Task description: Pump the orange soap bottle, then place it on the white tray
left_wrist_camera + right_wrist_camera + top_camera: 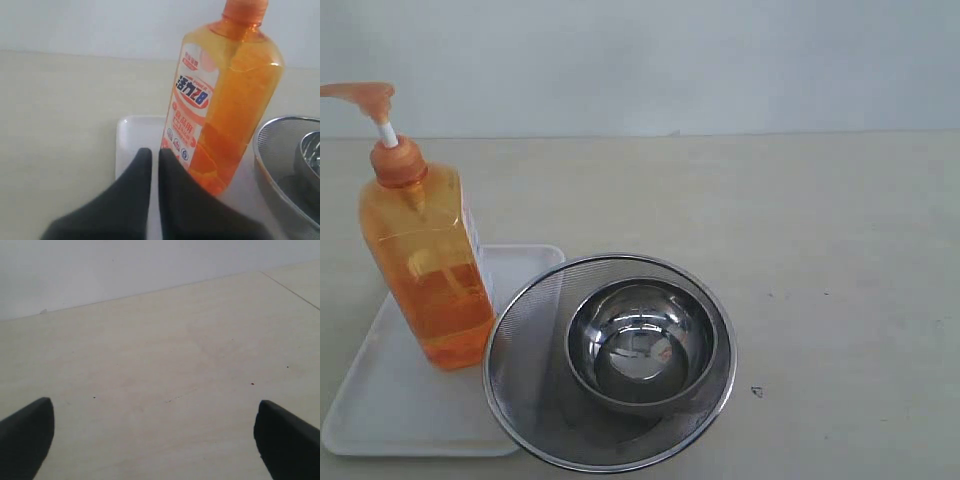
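Note:
The orange soap bottle [425,270] stands upright on the white tray [390,400] at the left, pump head pointing left. In the left wrist view the bottle [225,100] shows its white label, standing on the tray [135,140]. My left gripper [155,156] is shut, its black fingers together just beside the bottle's base and holding nothing. My right gripper [152,427] is open over bare table with nothing between its fingers. Neither gripper shows in the exterior view.
A round steel mesh strainer [520,340] holding a steel bowl [640,340] sits right next to the tray, its rim overlapping the tray's right edge. The strainer's rim [280,150] also shows beside the bottle. Pale table [840,250] extends to the right.

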